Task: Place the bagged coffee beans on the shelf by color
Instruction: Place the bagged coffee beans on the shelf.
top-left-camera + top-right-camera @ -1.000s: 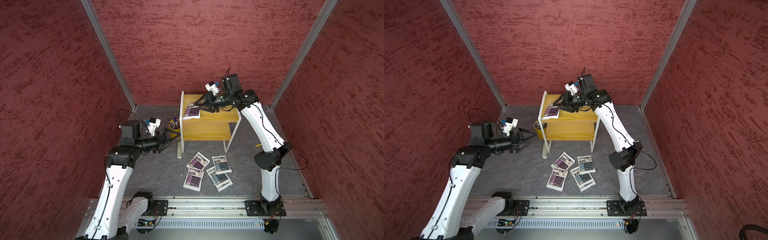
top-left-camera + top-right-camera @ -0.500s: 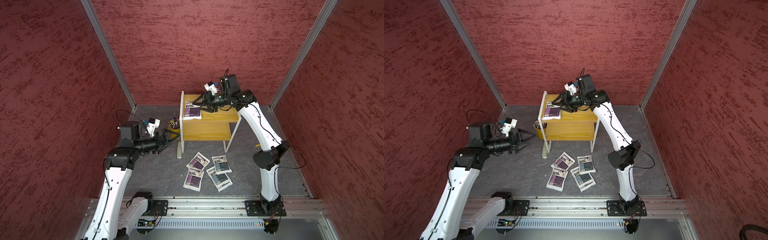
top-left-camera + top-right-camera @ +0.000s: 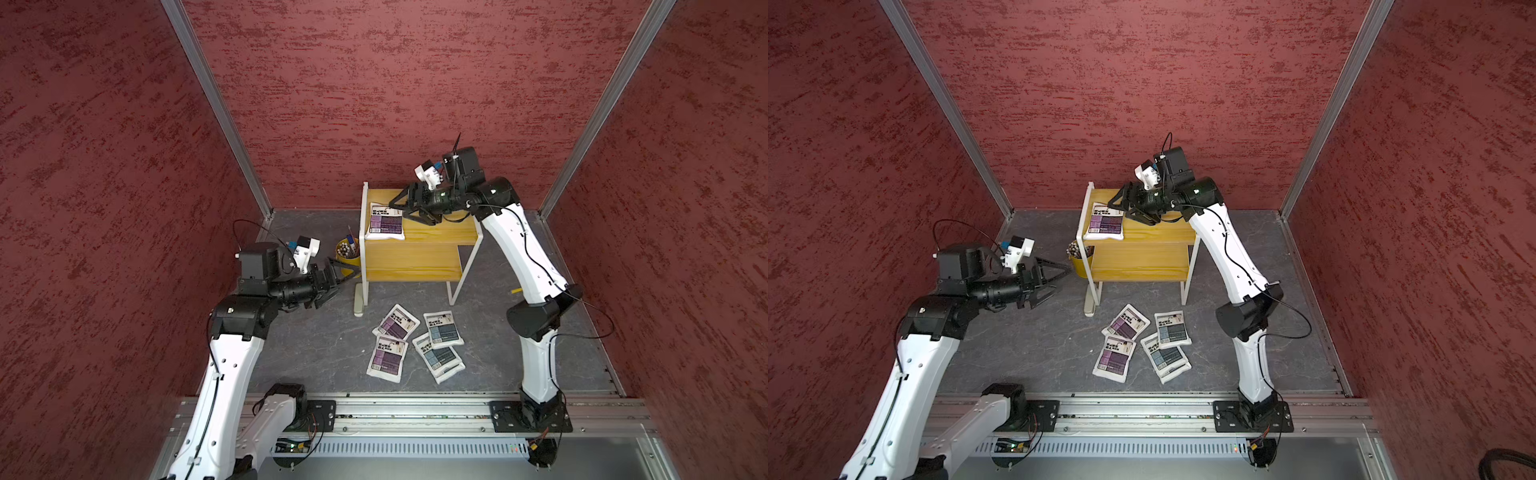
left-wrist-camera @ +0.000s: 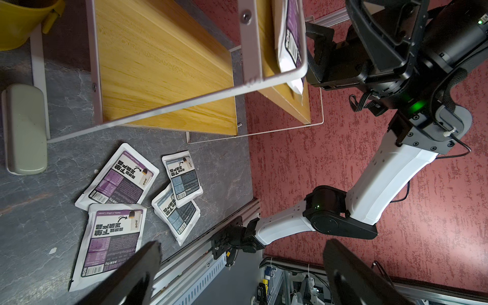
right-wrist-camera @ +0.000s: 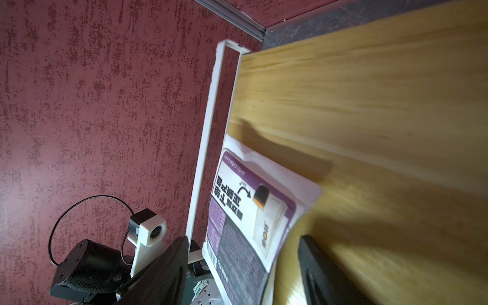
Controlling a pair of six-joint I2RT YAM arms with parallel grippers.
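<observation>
The shelf [image 3: 432,232] [image 3: 1154,232] stands at the back, its yellow top board [image 5: 369,105] under my right arm. One purple-panel bag of coffee beans [image 3: 385,222] [image 3: 1104,224] [image 5: 250,211] lies at the board's left end, against the white frame. My right gripper [image 3: 401,212] [image 5: 243,239] is open, one finger on each side of the bag's near edge. On the floor in front lie two purple bags [image 3: 395,324] [image 3: 387,359] and overlapping grey-blue bags [image 3: 443,330] [image 3: 439,361]. My left gripper [image 3: 353,274] [image 4: 241,245] hangs open and empty beside the shelf's left leg.
A yellow pen bucket [image 3: 348,253] stands left of the shelf, and a pale oblong case [image 3: 359,297] [image 4: 25,129] lies at its front left leg. Red walls close in three sides. A metal rail [image 3: 415,415] runs along the front.
My right jaws have spread apart and let go of the purple bag, which stays on the top board. The left gripper has stayed still.
</observation>
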